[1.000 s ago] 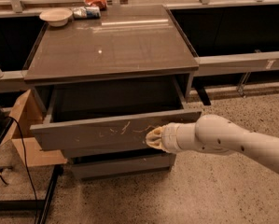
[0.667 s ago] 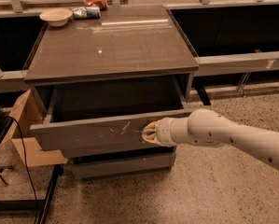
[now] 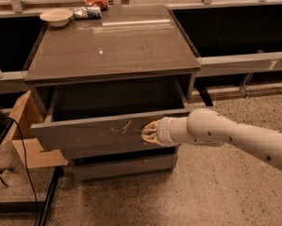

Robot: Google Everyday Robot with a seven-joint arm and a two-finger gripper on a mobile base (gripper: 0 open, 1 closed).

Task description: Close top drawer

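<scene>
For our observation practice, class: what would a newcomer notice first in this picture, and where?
The top drawer stands pulled out of the grey cabinet, its scratched front towards the camera. The end effector, on a white arm reaching in from the right, is at that front, just right of the scratches. A white bowl sits by the cabinet's far left corner.

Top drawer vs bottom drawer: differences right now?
1. The top drawer is pulled out, its inside showing; the bottom drawer sits back beneath it, inside hidden.
2. The top drawer's front has pale scratches; the bottom drawer's front is plain.
3. The gripper is at the top drawer's front, just right of the scratches; nothing is at the bottom drawer.
Both have flat grey handleless fronts.
</scene>
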